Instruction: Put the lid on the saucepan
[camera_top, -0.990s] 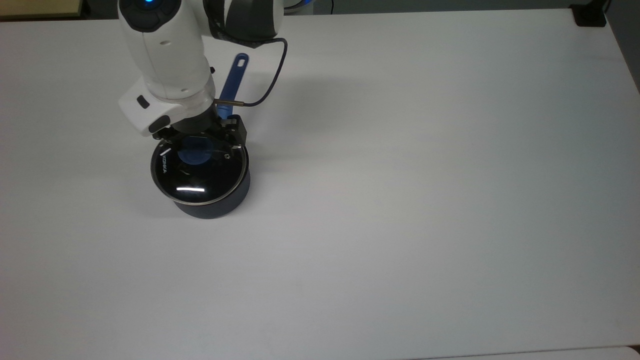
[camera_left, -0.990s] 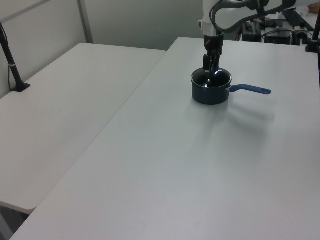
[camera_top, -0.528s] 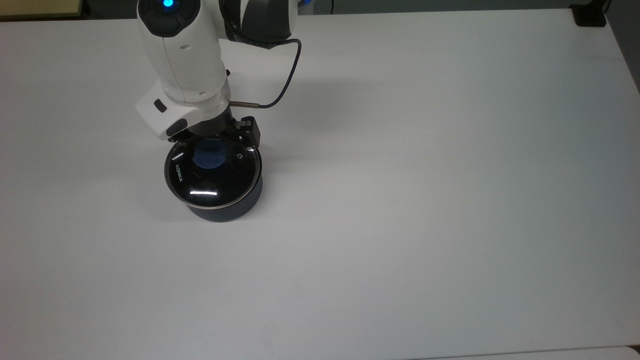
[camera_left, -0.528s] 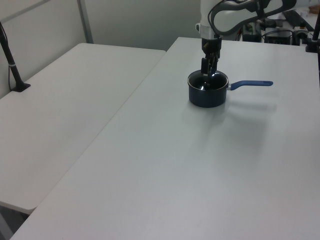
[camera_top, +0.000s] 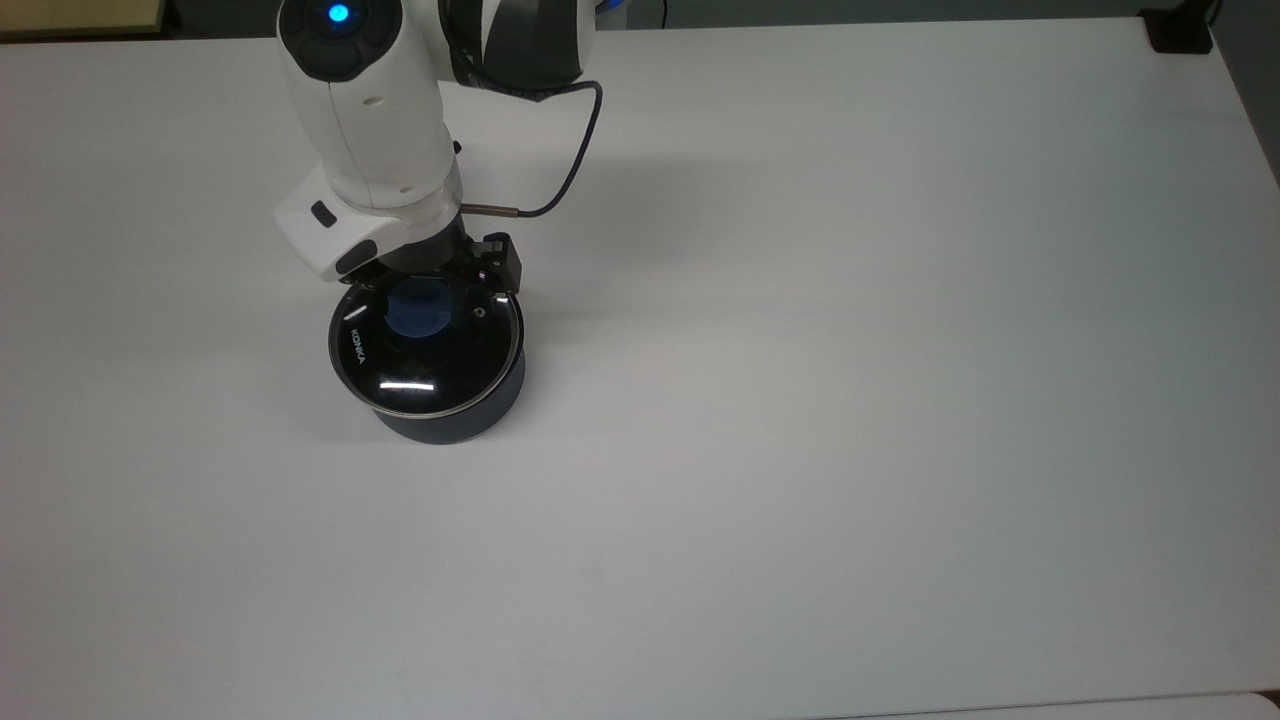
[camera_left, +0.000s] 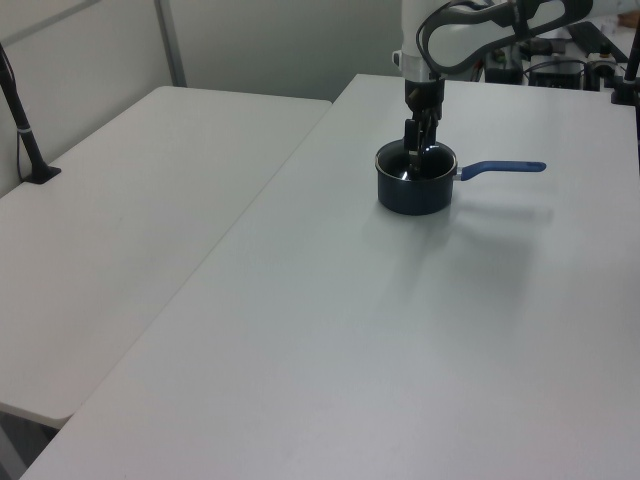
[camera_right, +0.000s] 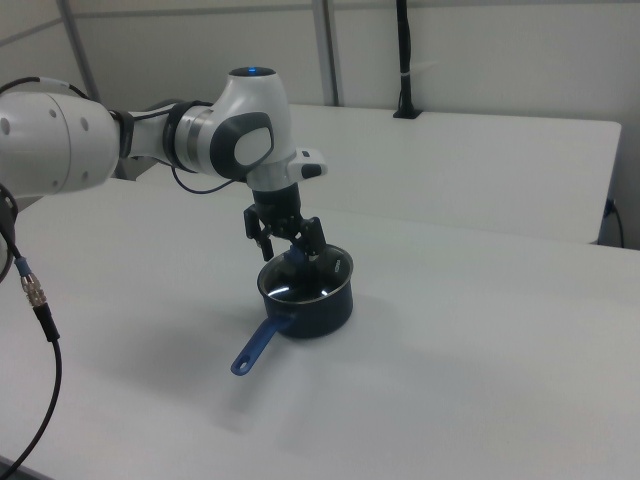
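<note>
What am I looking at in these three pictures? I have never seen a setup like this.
One white robot arm works at a white table. Three fixed cameras watch: one from above, two from different sides. The gripper, the arm's two-fingered hand, sits over a small dark saucepan with a long blue handle. A glass lid with a blue knob lies on the saucepan. The fingers stand on either side of the knob; they do not grip it.

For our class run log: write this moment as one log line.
phase: seating | lid: on saucepan | gripper: at lid's blue knob | handle: points to the left view's right | table
</note>
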